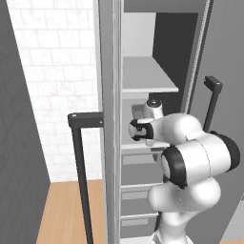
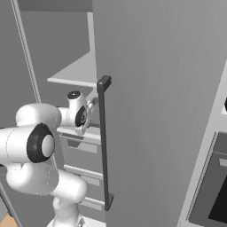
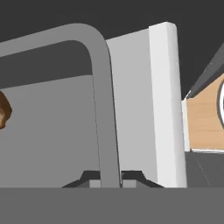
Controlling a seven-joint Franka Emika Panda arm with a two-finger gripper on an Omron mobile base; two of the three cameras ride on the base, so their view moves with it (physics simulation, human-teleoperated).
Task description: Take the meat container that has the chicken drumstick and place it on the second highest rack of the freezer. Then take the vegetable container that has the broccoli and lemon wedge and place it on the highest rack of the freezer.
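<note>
The freezer (image 1: 143,28) stands open and my arm reaches inside, below the highest rack (image 1: 143,76), level with the second rack (image 1: 136,147). In the hand view my gripper (image 3: 111,177) is shut on the curved grey rim of the meat container (image 3: 103,109), one fingertip on each side of it. The orange-brown chicken drumstick (image 3: 3,109) peeks in at that view's left edge, inside the tray. A flat light grey slab (image 3: 140,109) lies just beyond the rim. From the right base view the hand (image 2: 77,111) sits under the highest rack (image 2: 75,71). The broccoli and lemon wedge are out of view.
The closed neighbouring door (image 2: 155,111) with its long dark bar handle (image 2: 104,142) stands close to the right of the arm. Grey drawers (image 1: 138,190) lie below the hand. A second dark handle (image 1: 78,167) and a tiled wall (image 1: 57,71) are at left.
</note>
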